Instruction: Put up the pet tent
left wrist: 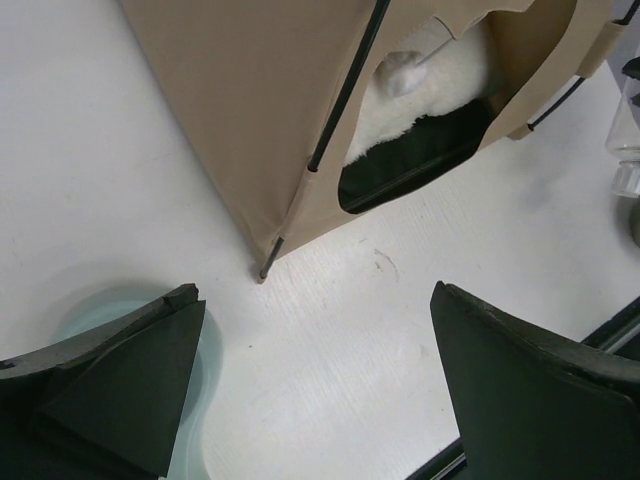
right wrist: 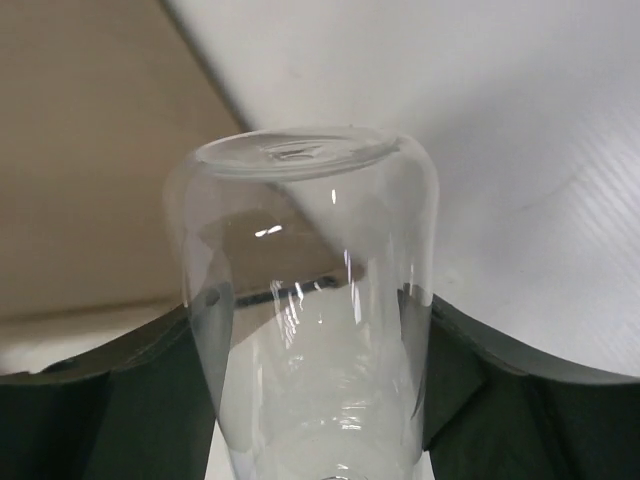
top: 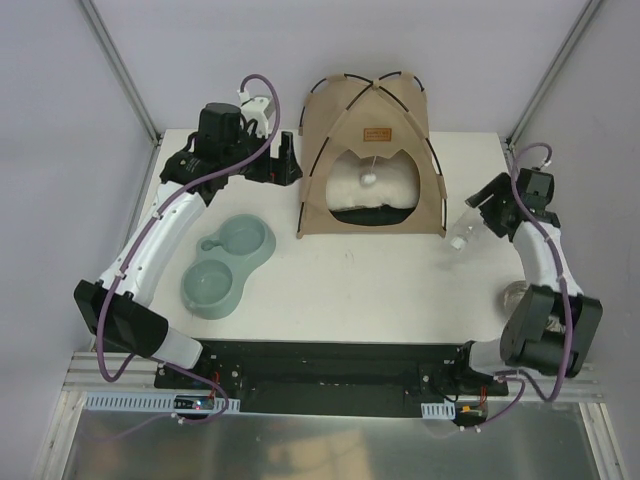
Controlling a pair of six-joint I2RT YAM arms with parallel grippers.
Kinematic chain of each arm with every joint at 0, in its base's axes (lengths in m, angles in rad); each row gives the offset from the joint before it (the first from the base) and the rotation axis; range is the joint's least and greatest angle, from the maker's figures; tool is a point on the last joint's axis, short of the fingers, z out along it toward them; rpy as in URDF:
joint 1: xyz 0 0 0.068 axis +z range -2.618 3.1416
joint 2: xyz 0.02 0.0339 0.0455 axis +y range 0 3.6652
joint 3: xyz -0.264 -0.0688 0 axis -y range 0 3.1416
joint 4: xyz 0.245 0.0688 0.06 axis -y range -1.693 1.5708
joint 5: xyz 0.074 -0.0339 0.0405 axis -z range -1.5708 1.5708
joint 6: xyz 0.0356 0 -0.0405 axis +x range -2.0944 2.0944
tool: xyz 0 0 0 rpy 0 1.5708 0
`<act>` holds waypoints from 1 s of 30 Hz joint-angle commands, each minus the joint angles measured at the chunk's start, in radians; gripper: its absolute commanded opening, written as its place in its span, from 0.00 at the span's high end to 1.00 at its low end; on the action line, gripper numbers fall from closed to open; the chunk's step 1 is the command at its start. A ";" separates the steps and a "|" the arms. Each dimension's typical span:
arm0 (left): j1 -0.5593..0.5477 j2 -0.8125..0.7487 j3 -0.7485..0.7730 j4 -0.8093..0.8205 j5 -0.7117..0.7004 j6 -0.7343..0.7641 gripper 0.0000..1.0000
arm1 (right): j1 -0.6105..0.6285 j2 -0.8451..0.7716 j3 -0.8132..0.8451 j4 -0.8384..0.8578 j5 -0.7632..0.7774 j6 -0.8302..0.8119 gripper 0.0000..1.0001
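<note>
Our right gripper (top: 487, 208) is closed on a clear plastic bottle (right wrist: 305, 290), one dark finger pressed against each side of it. In the right wrist view the bottle's rounded base points toward the camera, with tan fabric behind it on the left and white table on the right. From above, the bottle slants with its white cap toward the near side, just beside the right front corner of the pet tent (top: 370, 150). Our left gripper (left wrist: 315, 300) is open, with its two dark fingers spread wide and nothing between them. It hovers near the tent's left side, at the far left of the table (top: 380, 290). The tent stands upright at the far centre of the table, its tan panels stretched over thin black poles (left wrist: 345, 90). The foot of one pole rests on the table at the front left corner. A small brown label (top: 377, 134) sits above the arched opening. A white ball (top: 369, 180) dangles in that opening, in front of a white fluffy cushion (top: 375, 190) that lies inside. A pale green double pet bowl (top: 225, 265) lies on the table's left side, nearer to us than the tent and apart from it.
</note>
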 commanded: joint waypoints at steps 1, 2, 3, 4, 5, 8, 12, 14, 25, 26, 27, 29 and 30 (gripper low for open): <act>0.012 -0.054 0.050 0.000 0.075 -0.053 0.00 | 0.004 -0.240 -0.035 0.133 -0.277 -0.041 0.39; 0.012 -0.056 0.054 0.001 0.086 -0.059 0.03 | 0.008 -0.275 -0.040 0.148 -0.334 -0.036 0.39; 0.012 -0.059 0.060 0.001 0.095 -0.068 0.03 | 0.015 -0.315 -0.040 0.170 -0.392 -0.026 0.39; 0.012 -0.062 0.071 0.000 0.104 -0.073 0.03 | 0.024 -0.346 -0.038 0.196 -0.473 -0.009 0.39; 0.012 -0.066 0.079 0.001 0.109 -0.079 0.03 | 0.039 -0.369 -0.037 0.233 -0.520 0.017 0.39; 0.012 -0.091 0.134 0.003 0.034 -0.117 0.05 | 0.113 -0.405 -0.017 0.410 -0.694 0.161 0.38; 0.014 -0.126 0.267 0.001 -0.006 -0.082 0.01 | 0.310 -0.377 0.056 0.616 -0.769 0.300 0.37; 0.014 -0.126 0.318 0.001 0.070 -0.073 0.01 | 0.447 -0.340 0.121 0.601 -0.770 0.263 0.37; 0.014 -0.096 0.337 0.056 0.558 -0.260 0.01 | 0.838 -0.215 0.350 0.383 -0.745 -0.091 0.32; 0.014 -0.096 0.323 0.073 0.615 -0.279 0.01 | 0.854 -0.205 0.369 0.368 -0.761 -0.096 0.32; 0.014 -0.096 0.308 0.110 0.658 -0.306 0.01 | 0.866 -0.193 0.383 0.360 -0.773 -0.099 0.32; 0.014 -0.100 0.281 0.174 0.712 -0.357 0.01 | 0.889 -0.178 0.406 0.350 -0.792 -0.107 0.31; 0.014 -0.106 0.263 0.206 0.724 -0.380 0.01 | 0.900 -0.170 0.410 0.340 -0.793 -0.111 0.31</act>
